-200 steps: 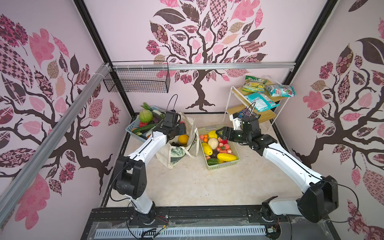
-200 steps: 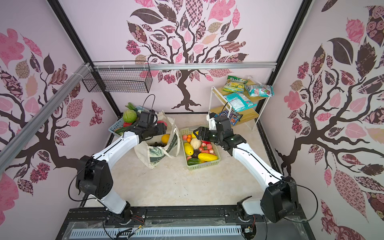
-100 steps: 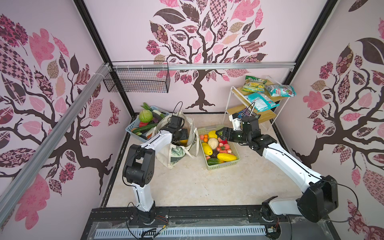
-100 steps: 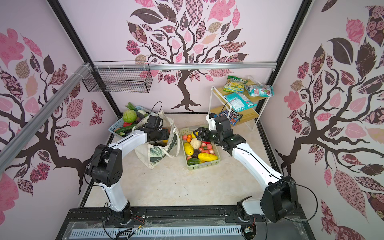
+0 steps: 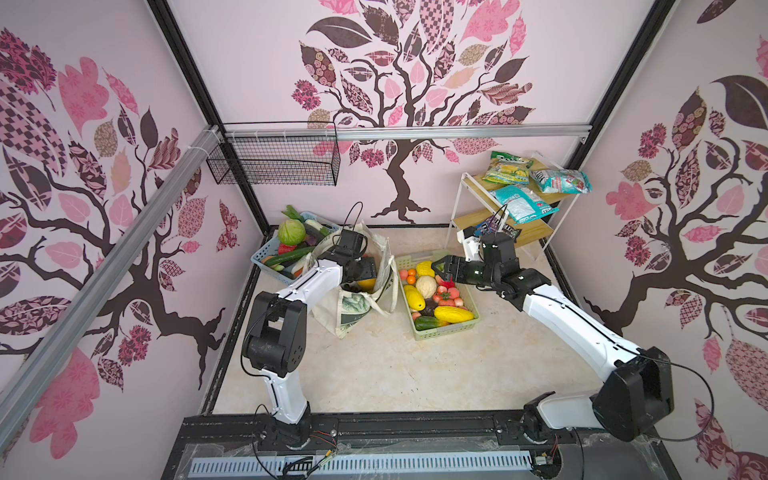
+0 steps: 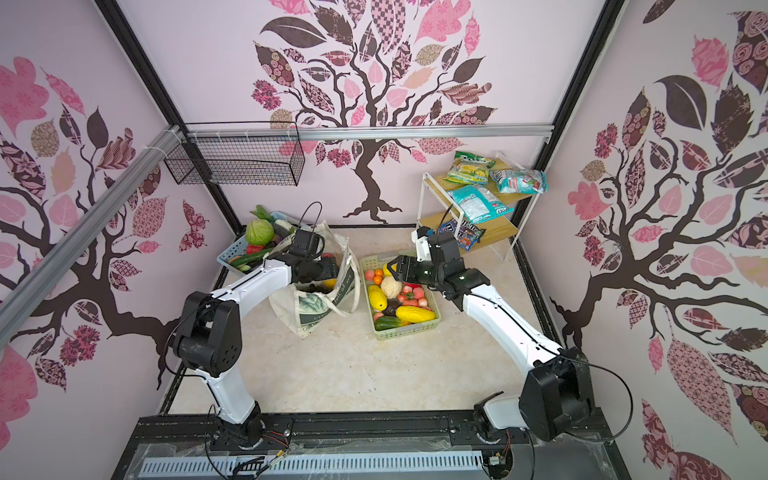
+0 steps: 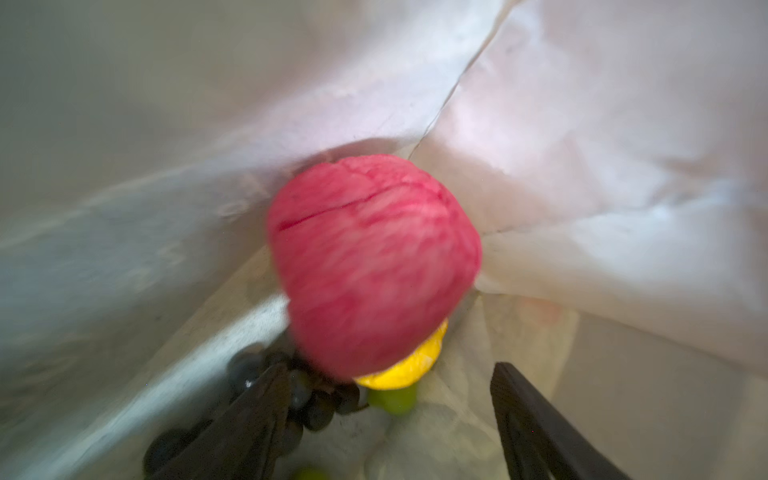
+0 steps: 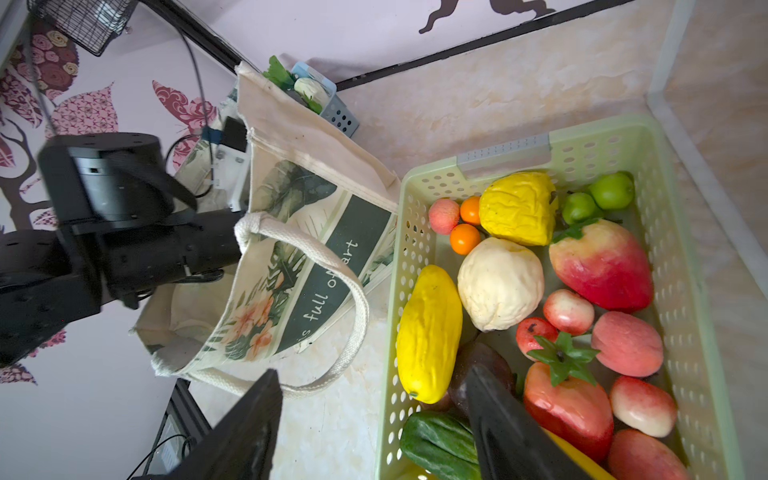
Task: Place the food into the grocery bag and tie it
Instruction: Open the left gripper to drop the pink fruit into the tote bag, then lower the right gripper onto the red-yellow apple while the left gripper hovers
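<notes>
Inside the floppy grocery bag (image 8: 349,249), left end effector (image 7: 395,432) spread, red fruit (image 7: 374,266) loose; right end effector (image 8: 374,428) spread, empty. Fruit looks light, slick: pinch mid-body.

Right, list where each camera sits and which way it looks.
Top views: high over the front rail, facing down and back; left arm reaches into the grocery bag, right arm over the green basket.
Left wrist: inside the bag, facing inward at a red fruit, yellow fruit, grapes; open left gripper shows.
Right wrist: over the basket, facing its fruit and bag; open right gripper and the left arm show.
Shared: right wrist and top views show the left arm in the bag.
</notes>
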Controlling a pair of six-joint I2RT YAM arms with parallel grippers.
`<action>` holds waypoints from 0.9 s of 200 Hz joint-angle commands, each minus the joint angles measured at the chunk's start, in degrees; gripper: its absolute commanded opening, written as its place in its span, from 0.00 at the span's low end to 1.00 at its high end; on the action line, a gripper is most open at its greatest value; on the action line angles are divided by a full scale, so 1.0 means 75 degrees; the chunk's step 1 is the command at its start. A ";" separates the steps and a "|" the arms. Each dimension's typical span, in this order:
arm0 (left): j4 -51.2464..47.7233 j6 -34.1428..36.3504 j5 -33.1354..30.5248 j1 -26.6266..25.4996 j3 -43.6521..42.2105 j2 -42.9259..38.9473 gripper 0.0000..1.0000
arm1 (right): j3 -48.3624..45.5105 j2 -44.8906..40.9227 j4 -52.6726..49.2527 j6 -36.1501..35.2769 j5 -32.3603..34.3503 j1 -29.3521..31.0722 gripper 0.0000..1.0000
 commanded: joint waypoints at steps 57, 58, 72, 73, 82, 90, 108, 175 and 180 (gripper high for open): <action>-0.0149 -0.0825 0.0038 -0.0003 0.0353 -0.1477 0.79 | 0.0232 0.0736 -0.0197 -0.0599 0.1182 -0.0004 0.73; -0.0153 -0.0820 0.0024 -0.0003 0.0355 -0.1493 0.79 | 0.0229 0.0747 -0.0199 -0.0600 0.1195 -0.0005 0.73; -0.0292 -0.0783 -0.0063 -0.0006 0.0432 -0.1704 0.79 | 0.0233 0.0927 -0.0185 -0.0613 0.1255 -0.0006 0.73; -0.0306 -0.0776 -0.0067 -0.0004 0.0441 -0.1717 0.79 | 0.0230 0.0936 -0.0181 -0.0613 0.1255 -0.0006 0.73; -0.0389 -0.0742 -0.0071 -0.0003 0.0483 -0.1839 0.79 | 0.0218 0.1054 -0.0135 -0.0597 0.1288 -0.0006 0.73; -0.0445 -0.0733 -0.0061 -0.0003 0.0497 -0.1940 0.79 | 0.0210 0.1155 -0.0115 -0.0590 0.1334 -0.0004 0.73; -0.0508 -0.0776 -0.0082 -0.0014 0.0459 -0.2181 0.79 | 0.0260 0.1390 -0.0119 -0.0608 0.1531 -0.0006 0.73; -0.0698 -0.0726 -0.0639 -0.0817 0.0175 -0.3020 0.79 | 0.0531 0.2196 -0.0215 -0.0928 0.2697 -0.0006 0.74; -0.0699 -0.0732 -0.0671 -0.0909 0.0170 -0.3064 0.79 | 0.0558 0.2249 -0.0207 -0.0949 0.2754 -0.0014 0.74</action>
